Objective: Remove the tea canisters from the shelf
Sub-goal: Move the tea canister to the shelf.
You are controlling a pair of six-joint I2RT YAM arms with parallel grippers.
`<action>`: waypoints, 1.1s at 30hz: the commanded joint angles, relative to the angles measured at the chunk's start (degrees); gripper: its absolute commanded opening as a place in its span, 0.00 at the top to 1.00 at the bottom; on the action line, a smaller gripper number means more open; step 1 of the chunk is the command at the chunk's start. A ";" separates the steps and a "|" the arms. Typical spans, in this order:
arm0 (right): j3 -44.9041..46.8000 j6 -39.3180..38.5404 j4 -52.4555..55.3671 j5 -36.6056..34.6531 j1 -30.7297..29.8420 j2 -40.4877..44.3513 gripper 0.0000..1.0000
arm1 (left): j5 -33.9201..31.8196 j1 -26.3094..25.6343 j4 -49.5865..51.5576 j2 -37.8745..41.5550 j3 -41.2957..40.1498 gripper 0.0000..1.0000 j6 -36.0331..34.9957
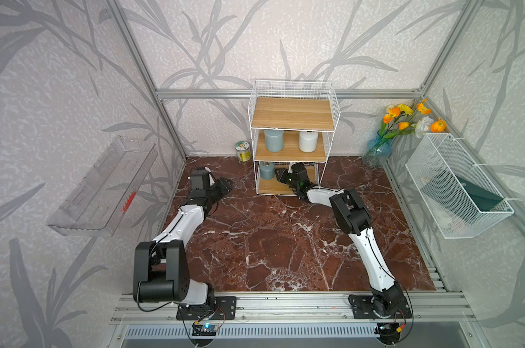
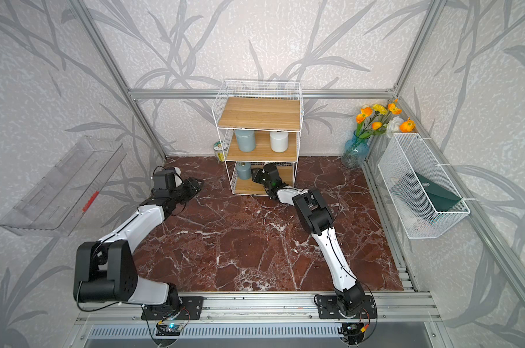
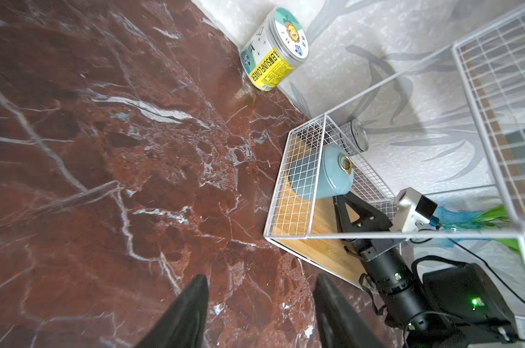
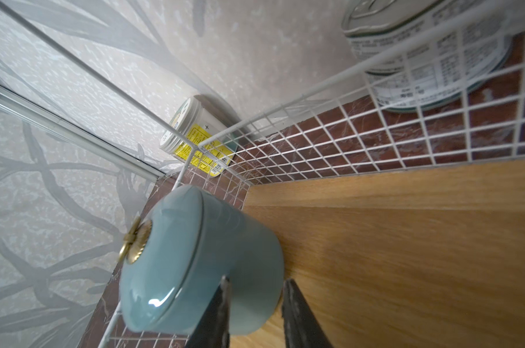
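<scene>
Lower blue-grey canister (image 1: 267, 170) stands upright, lid up; right pincer (image 4: 256, 281) part open beside it, left pincer (image 3: 261, 278) open.

Pale wallpaper printed with grey leaf sprays is covering the far wall (image 1: 255, 45), the left wall (image 1: 44, 90) and the right wall (image 1: 511, 75); aluminium rails (image 1: 207, 93) are framing the corners. A red-brown marbled counter (image 1: 285, 241), veined in white, is filling the floor of the cell and reflecting soft, even light. A clear plastic tray (image 1: 104, 186) is hanging on the left wall, a white mesh basket (image 1: 430, 180) on the right. In the far right corner a blue glass vase (image 1: 377, 152) is holding orange, yellow and white flowers (image 1: 394, 112).
</scene>
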State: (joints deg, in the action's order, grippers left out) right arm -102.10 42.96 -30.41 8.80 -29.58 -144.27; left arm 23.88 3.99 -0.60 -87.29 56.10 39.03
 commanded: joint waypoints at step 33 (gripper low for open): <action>25.52 -9.08 -3.83 1.99 0.56 21.57 0.69 | 30.36 -8.29 10.19 -52.38 63.55 1.00 6.34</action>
State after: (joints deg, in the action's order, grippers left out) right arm -77.60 36.23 -32.36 11.42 -28.84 -126.74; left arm 54.87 -4.43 5.13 -138.37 116.99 47.94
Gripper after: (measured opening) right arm 0.310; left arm 0.048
